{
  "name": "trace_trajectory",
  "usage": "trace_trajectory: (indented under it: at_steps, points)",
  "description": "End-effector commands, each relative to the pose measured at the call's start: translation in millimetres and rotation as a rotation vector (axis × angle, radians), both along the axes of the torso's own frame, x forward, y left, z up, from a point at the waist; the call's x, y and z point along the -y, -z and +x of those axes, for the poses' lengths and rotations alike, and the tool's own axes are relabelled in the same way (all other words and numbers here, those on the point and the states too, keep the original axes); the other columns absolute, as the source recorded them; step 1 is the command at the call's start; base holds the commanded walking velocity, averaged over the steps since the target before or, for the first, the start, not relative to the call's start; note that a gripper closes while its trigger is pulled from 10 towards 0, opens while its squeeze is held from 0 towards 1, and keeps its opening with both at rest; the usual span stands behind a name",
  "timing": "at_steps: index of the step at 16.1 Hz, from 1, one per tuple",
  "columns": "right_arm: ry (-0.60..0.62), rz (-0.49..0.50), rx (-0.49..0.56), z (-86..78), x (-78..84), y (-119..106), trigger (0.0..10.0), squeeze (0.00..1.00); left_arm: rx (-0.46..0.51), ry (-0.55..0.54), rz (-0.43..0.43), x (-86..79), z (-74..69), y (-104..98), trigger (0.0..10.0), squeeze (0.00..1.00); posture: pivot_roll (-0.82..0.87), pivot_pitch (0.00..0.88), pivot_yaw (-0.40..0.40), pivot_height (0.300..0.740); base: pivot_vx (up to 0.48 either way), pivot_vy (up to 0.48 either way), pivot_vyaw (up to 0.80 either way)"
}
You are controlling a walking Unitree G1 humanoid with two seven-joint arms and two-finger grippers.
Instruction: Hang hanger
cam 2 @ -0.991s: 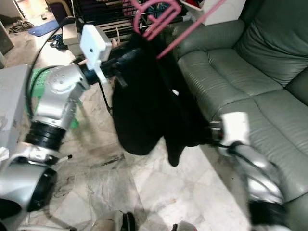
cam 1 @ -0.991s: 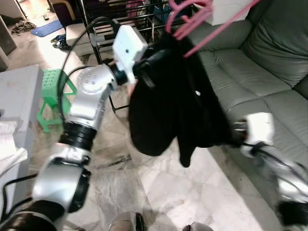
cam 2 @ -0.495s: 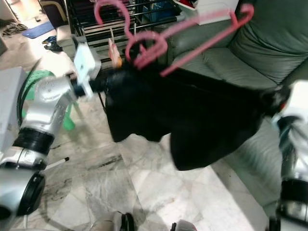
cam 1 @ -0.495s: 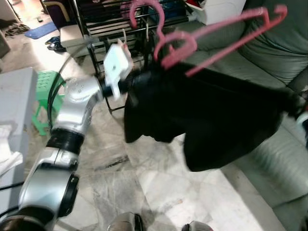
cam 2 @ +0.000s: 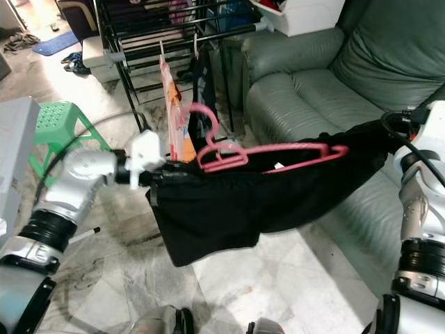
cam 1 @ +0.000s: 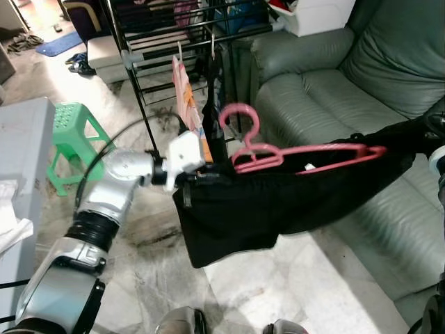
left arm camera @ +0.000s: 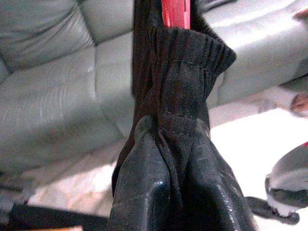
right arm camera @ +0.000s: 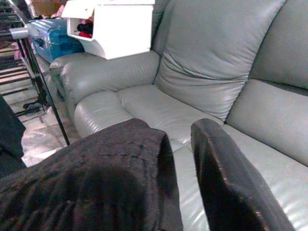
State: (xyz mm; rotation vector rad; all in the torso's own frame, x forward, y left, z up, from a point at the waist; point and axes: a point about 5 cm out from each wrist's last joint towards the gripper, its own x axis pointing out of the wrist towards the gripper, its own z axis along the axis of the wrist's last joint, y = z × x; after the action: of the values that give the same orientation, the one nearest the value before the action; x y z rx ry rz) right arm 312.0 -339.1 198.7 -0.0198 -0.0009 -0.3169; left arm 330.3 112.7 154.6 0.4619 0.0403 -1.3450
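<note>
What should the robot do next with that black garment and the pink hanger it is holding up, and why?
Probably lift and carry it toward the drying rack. The black garment is stretched level between the left claw and the right claw, with the pink hanger lying across it, hook near the rack but below its bars, so it cannot catch yet.

You've lowered the pink hanger [cam 1: 300,154] from up high; black garment [cam 1: 278,202] now stretched flat between left gripper [cam 1: 197,175] and right gripper [right arm camera: 183,159].
</note>
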Motion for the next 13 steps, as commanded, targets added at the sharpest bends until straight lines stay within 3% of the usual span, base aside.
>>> trace_trajectory:
  at_steps: [1, 7, 9, 11, 12, 13]
  points:
    - [0.036, -0.011, 0.033, -2.2, 5.4, -9, 0.0, 0.00, 0.011, -0.082, 0.062, -6.9, 7.8, 4, 0.0, 0.00, -0.07, 0.011, 0.045, 0.740, 0.000, 0.000, 0.00]
    - [-0.032, -0.040, 0.035, 5.5, -10.1, -8, 0.0, 0.00, 0.054, -0.219, 0.098, 0.9, 16.1, 20, 0.0, 0.00, -0.08, 0.013, 0.046, 0.740, 0.000, 0.000, 0.00]
    - [-0.066, -0.070, 0.042, 13.2, -24.6, -9, 0.0, 0.00, 0.058, -0.233, 0.094, 10.3, 14.4, 26, 0.0, 0.00, -0.08, 0.013, 0.048, 0.740, 0.000, 0.000, 0.00]
    - [-0.145, -0.087, 0.087, 31.9, -62.9, -14, 0.0, 0.00, 0.082, -0.373, 0.079, 29.3, 18.9, 35, 0.0, 0.00, -0.07, 0.008, 0.050, 0.740, 0.000, 0.000, 0.00]
    - [-0.201, -0.091, 0.130, 43.2, -91.7, -20, 0.0, 0.00, 0.083, -0.492, 0.045, 41.2, 23.5, 37, 0.0, 0.00, -0.07, 0.003, 0.048, 0.740, 0.000, 0.000, 0.00]
    - [-0.230, -0.105, 0.150, 47.9, -104.9, -23, 0.0, 0.00, 0.095, -0.490, 0.048, 48.0, 21.9, 39, 0.0, 0.00, -0.07, 0.003, 0.048, 0.740, 0.000, 0.000, 0.00]
